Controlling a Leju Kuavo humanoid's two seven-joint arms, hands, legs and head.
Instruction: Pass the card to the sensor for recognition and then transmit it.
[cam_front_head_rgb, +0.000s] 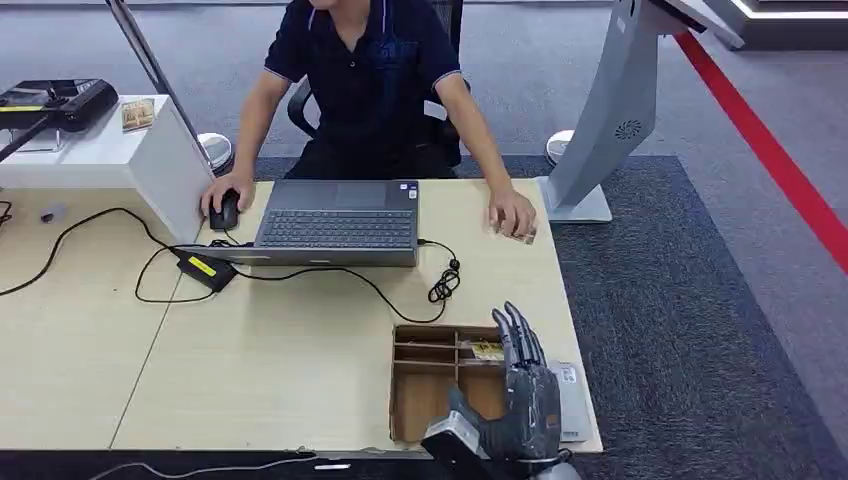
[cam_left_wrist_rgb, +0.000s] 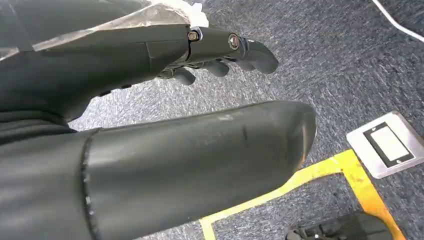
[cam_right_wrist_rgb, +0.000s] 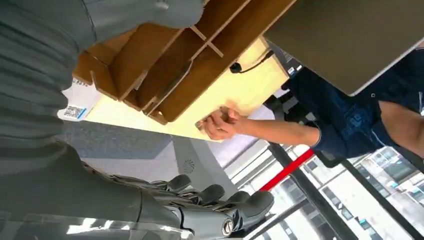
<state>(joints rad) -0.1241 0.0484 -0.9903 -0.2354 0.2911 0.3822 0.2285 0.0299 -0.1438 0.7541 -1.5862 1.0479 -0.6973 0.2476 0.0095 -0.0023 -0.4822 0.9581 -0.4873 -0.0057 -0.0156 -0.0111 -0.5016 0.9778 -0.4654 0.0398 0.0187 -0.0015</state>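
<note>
A pale wooden tabletop (cam_front_head_rgb: 250, 380) stands on grey-blue carpet, with a red stripe running along the floor at 2 o'clock. At the table's 5 o'clock corner lies a shallow brown cardboard tray (cam_front_head_rgb: 432, 385) split into compartments; a yellowish card (cam_front_head_rgb: 487, 350) rests in one of its far compartments. The right hand (cam_front_head_rgb: 522, 395) hovers above the tray's right side, fingers (cam_front_head_rgb: 518, 335) extended straight and held close together, holding nothing, pointing toward 12 o'clock. A white labelled box (cam_front_head_rgb: 571, 400) sits just beside the tray at its 3 o'clock edge, partly under the hand. Toward 12 o'clock a person in a dark shirt sits behind a grey laptop (cam_front_head_rgb: 337, 222), one hand on a black mouse (cam_front_head_rgb: 224, 212), the other resting on the tabletop. A black cable (cam_front_head_rgb: 440, 285) runs from the laptop. The left hand (cam_left_wrist_rgb: 220, 57) hangs over carpet, its fingers nearly straight and empty, near a yellow floor line (cam_left_wrist_rgb: 300, 177) and a metal floor socket (cam_left_wrist_rgb: 387, 145).
</note>
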